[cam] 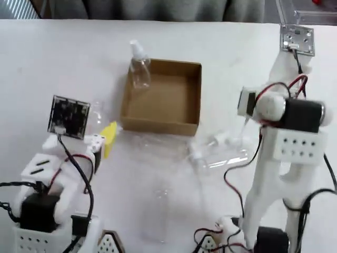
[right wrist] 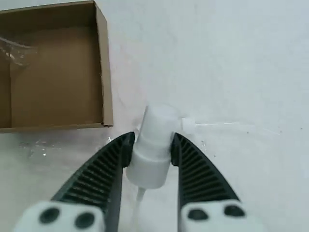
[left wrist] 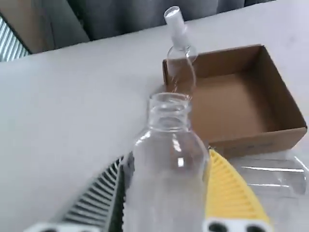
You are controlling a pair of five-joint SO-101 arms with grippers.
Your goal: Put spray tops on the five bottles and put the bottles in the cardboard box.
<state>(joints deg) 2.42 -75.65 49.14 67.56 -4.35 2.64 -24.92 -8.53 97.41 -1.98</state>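
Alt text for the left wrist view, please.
The left gripper, one dark finger and one yellow, grips a clear bottle with an open, uncapped neck. Beyond it on the white table sits an open cardboard box with a spray-topped bottle standing in one corner.

Bottle (left wrist: 166, 164) is glossy clear plastic, spray top (right wrist: 154, 145) smooth white, box (left wrist: 260, 140) matt cardboard

white arms (cam: 274, 179), black motors (cam: 305, 113), red-and-black cables (cam: 79, 167).
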